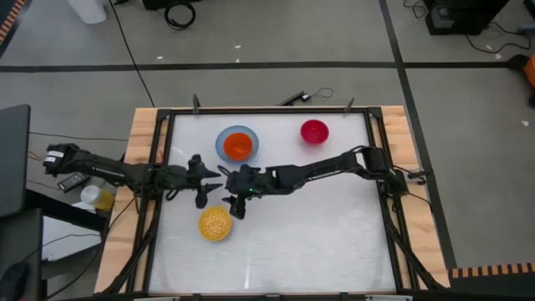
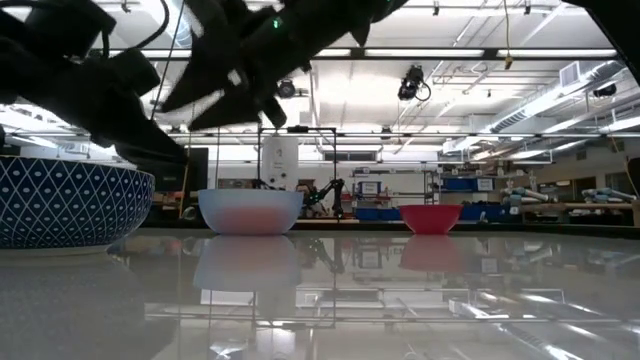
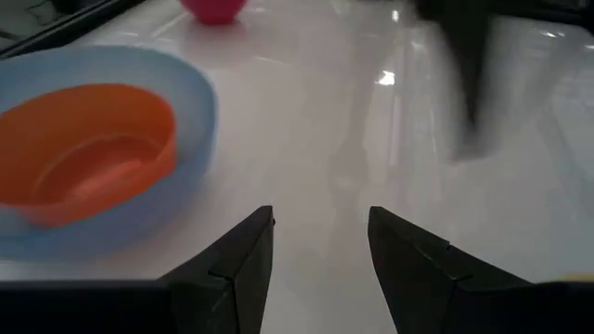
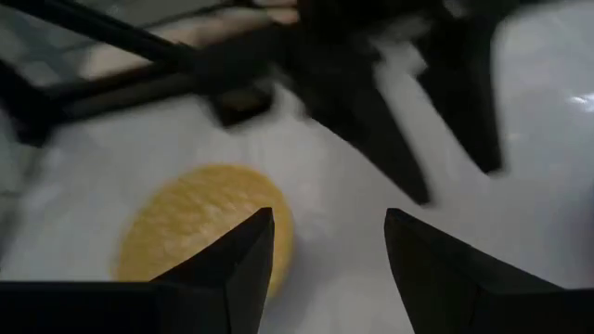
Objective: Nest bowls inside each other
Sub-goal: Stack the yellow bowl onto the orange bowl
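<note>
The light blue bowl (image 1: 222, 139) stands at the far left-centre of the table with the orange-red bowl (image 1: 238, 146) sitting inside it; the left wrist view shows them nested (image 3: 88, 158). The magenta-pink bowl (image 1: 314, 131) stands alone to the far right of them. The yellow bowl (image 1: 215, 223) stands alone nearer the front; in the low view (image 2: 70, 205) its outer wall looks dark blue and patterned. My left gripper (image 1: 206, 180) hangs open just in front of the blue bowl. My right gripper (image 4: 329, 218) is open above the table, just beyond the yellow bowl (image 4: 200, 232).
The two arms meet close together mid-table, their grippers (image 1: 221, 186) almost side by side. Black rails (image 1: 159, 167) frame the white tabletop. Bare surface lies to the front right (image 1: 334, 242). Cables and a bottle lie outside the table's left edge.
</note>
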Motion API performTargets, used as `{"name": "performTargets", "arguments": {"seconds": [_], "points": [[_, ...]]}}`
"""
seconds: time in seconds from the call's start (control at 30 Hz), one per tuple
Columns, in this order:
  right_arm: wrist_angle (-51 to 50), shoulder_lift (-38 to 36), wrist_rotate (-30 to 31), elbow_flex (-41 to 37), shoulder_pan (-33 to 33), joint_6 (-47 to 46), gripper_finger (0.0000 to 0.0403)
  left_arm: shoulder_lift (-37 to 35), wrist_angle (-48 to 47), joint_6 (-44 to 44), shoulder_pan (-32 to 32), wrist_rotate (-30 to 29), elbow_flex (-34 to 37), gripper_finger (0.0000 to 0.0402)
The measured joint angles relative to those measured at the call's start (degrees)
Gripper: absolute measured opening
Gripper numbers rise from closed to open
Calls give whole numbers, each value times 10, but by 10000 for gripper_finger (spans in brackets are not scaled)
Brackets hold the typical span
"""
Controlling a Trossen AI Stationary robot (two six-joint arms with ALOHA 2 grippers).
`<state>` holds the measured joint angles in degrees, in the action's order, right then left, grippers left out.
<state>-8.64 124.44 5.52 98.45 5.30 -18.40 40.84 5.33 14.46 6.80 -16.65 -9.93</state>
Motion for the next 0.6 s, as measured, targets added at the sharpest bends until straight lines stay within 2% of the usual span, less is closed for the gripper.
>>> {"name": "performTargets", "arguments": {"seconds": [0.23,0.33,0.5,0.6], "points": [[7,0,52,-18,17,12,212,0,-33,0,41,-1,-35,180],[8,2,49,-23,23,53,212,0,-55,8,59,4,-50,180],[42,2,41,-23,23,142,211,0,-118,50,92,53,-83,180],[43,2,57,-22,23,134,206,0,-177,77,112,90,-107,180]]}}
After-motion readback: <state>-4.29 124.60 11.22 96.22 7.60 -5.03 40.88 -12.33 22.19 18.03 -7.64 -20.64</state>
